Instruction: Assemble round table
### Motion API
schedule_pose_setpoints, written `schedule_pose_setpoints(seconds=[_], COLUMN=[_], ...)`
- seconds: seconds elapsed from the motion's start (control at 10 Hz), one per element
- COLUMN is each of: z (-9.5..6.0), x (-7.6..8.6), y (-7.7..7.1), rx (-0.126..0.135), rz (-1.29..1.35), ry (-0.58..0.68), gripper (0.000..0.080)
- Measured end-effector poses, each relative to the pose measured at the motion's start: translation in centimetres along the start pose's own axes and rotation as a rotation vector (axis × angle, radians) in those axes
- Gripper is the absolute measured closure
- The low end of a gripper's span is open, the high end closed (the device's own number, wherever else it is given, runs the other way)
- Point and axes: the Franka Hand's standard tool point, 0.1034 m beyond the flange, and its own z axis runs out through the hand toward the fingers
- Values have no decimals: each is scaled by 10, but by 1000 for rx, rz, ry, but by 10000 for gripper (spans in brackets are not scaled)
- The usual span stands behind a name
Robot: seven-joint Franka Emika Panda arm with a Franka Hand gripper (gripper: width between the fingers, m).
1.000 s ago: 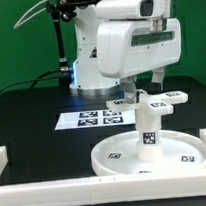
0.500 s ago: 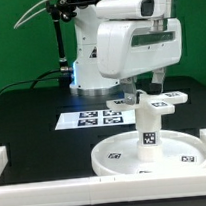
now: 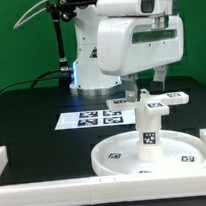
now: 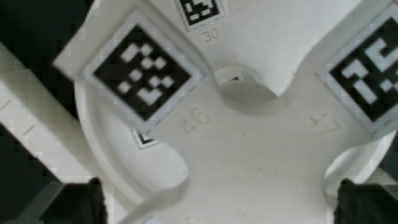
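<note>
At frame centre, the leg (image 3: 149, 137) stands upright in the disc (image 3: 115, 153), base (image 3: 154, 103) on top; end effector (image 3: 142, 88) open.

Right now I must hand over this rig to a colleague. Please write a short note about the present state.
Gripper: just above the cross-shaped base; it is open, and the wrist view shows the base filling the frame.
Parts: round disc lies on the table against the front border block. The leg stands upright in its middle, with the base on top.
Marker board lies behind.
Done: all three parts are stacked.
Left: check that the base is seated tight; the pictures cannot settle this.
</note>
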Motion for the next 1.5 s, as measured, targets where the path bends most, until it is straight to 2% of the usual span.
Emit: schedule_pose_setpoints(seconds=[0.4,0.7,0.9,1.5], z=[0,2,2,10], x=[-2,0,6,3], y=[2,-4,-10,-12], rx=[6,21,22,27], rz=[13,37,59,70], ry=[-5,-14,-9,-19], gripper=[151,151,151,151])
